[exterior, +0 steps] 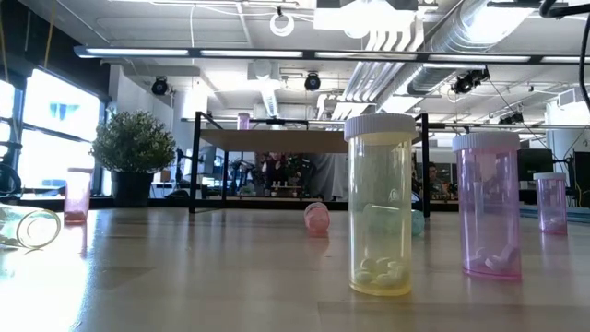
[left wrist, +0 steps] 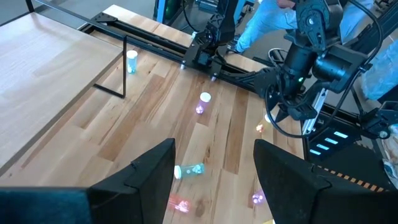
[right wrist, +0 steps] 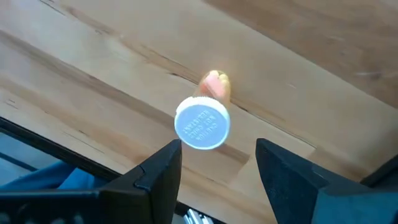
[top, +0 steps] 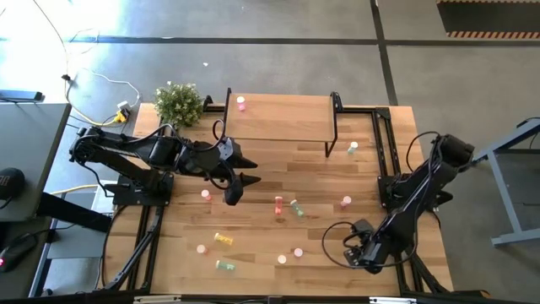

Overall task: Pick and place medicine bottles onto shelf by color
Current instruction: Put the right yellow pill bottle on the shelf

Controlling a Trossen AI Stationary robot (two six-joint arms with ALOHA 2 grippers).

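One round white ribbed cap point(right wrist: 203, 124) tops an orange bottle point(right wrist: 216, 83) on wood.

We see two matte black jointed arms point(top: 135, 152) with looping black cables. Each ends in two blunt, dark, squared fingers point(left wrist: 152, 171).

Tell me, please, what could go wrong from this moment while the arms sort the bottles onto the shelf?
A red bottle lies close to the green lying bottle; the open left gripper may knock it aside when descending. Lying bottles could roll away. The right gripper, open above an orange bottle, might tip it if it closes off-centre. The shelf holds only one pink bottle.
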